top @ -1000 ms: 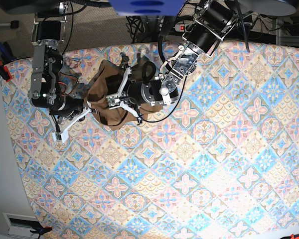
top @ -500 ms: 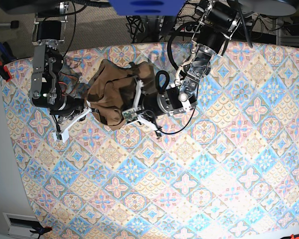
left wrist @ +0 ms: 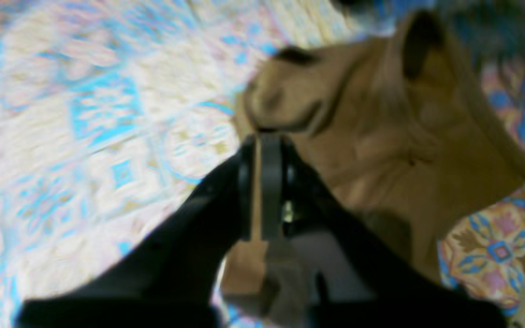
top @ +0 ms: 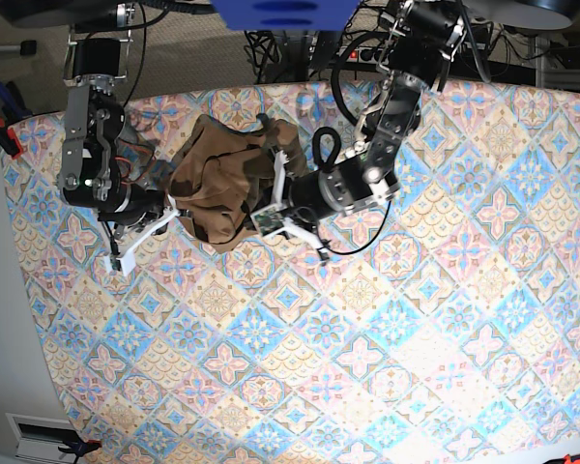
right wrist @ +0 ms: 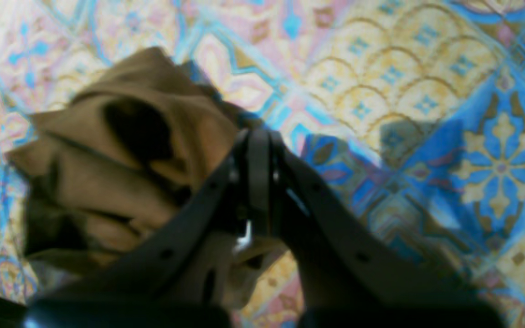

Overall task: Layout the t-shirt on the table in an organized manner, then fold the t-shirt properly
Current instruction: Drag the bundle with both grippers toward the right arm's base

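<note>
We have one t-shirt point(top: 230, 188), still a crumpled tan heap near the surface's point(top: 387, 367) far edge, toward the corner on the right arm's side. The whole near half of the surface carries nothing of the task.

Two grippers, both at the heap, one on each side.

Right gripper point(top: 171, 206): jaws fully together in its wrist view, with cloth bunched right up against them. We read that as pinching a fold at the heap's edge, likely to anchor that side while the other arm works. The exact bite is blurred, so treat the hold as probable.

Left gripper point(top: 280, 208): in its wrist view the jaws look nearly together at the shirt's edge, a thin sliver between them. We cannot tell whether it is clamping fabric or just letting go; the view is motion-blurred. In the base view its dark fingers are nearly together at the heap's side, arm reaching in from the far edge.

Our take on placement: two opposite contact points make sense for pulling the bundle apart into a flat layout. Layout step is not yet done; no sleeve, hem or collar is readable, and folding has not started.

Count: one shirt, one surface, two grippers.
</note>
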{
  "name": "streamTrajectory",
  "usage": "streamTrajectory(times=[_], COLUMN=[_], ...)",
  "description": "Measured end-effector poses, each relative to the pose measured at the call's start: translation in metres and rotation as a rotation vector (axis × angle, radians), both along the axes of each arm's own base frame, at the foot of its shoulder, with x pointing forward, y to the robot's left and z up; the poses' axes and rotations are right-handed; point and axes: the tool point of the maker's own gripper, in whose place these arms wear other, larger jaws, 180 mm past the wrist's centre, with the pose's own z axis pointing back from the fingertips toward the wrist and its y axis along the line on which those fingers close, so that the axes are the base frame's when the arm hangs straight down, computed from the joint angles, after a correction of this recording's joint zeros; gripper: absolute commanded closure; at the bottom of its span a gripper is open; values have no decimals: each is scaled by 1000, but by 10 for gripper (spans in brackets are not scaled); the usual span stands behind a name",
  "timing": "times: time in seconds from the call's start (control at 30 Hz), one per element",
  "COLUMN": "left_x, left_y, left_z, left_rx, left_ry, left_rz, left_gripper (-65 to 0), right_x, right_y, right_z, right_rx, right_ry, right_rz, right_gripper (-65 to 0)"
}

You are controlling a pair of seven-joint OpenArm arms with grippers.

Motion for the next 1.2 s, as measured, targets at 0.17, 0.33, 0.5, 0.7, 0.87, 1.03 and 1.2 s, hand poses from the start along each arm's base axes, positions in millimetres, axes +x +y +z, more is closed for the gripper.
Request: streamTrajectory(times=[0.17, 0.33, 0.5, 0.7, 0.87, 1.03, 1.2], left_x=[-6, -21, -38, -44, -32, -25, -13], left_y=[39, 57, 54, 57, 53, 32, 4], left_z=[-13, -33, -52, -93, -102, -101, -102], left_rx=[13, 23, 18, 54, 37, -18, -62], left_ry=[46, 117, 185, 301, 322, 349, 380], left_rz=[122, 185, 172, 179, 169, 186, 161], left_gripper=[-137, -137, -137, -137, -137, -137, -137], right_x=[1, -1, -8, -7, 1, 7, 5], right_y=[1, 9, 36, 35, 10, -42, -62], right_z=[4, 1, -4, -2, 7, 21, 26], right_rx=[0, -10, 11, 5, 10, -13, -12], right_ry=[-9, -2, 20, 10, -22, -68, -85], right_rz=[5, 34, 116, 115, 30, -130, -197], right_gripper=[0, -172, -240, -240, -240, -240, -240])
